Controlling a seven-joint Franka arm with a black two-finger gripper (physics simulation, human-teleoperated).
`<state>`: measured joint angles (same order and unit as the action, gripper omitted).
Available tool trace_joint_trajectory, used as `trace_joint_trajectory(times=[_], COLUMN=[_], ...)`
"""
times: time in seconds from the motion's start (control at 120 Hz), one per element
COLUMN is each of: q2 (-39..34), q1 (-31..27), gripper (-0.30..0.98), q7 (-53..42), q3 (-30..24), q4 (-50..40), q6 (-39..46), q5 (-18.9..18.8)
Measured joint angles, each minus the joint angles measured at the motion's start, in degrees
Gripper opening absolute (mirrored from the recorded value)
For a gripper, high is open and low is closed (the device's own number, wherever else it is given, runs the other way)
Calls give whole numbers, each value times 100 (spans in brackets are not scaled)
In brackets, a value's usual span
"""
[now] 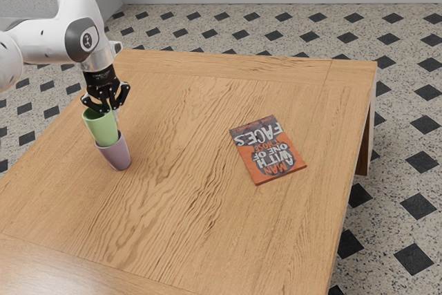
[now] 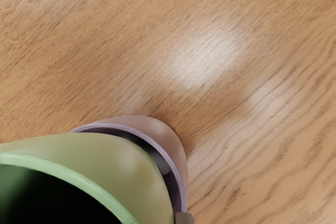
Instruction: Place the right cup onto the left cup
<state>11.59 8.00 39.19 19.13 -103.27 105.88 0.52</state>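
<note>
Pinching the green cup [image 1: 102, 129] by its side near the top, the black gripper [image 1: 110, 111] had its two fingers close together, with the cup's wall between them. The green cup's bottom end was down in the mouth of the purple cup [image 1: 114, 155], and the purple rim went around it. The purple cup stood on the wooden table [image 1: 179, 240]. An orange and gray book [image 1: 268, 150] lay flat on the table, well apart from both cups.
</note>
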Motion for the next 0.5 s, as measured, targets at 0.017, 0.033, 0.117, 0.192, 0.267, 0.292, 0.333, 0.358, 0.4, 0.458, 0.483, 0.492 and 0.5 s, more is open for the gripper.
trace_joint_trajectory(times=[0.017,0.033,0.117,0.192,0.267,0.292,0.333,0.358,0.4,0.458,0.483,0.492,0.5], q2=[1,1,4,3,2,2,1,-2,-16,-55,-84,-95,-105], q1=[1,2,16,28,36,36,38,36,36,38,38,38,38], gripper=[-10,-10,6,22,36,39,44,46,50,54,55,56,56], q7=[0,0,1,7,16,18,22,25,28,31,30,29,29], q3=[0,-1,-5,-6,-5,-5,-4,-5,-2,-1,0,1,1], q4=[1,0,4,6,6,6,8,11,25,57,86,99,111], q6=[3,6,19,27,31,31,32,32,28,10,-1,-5,-9], q5=[2,4,19,27,31,32,33,34,33,25,16,12,8])
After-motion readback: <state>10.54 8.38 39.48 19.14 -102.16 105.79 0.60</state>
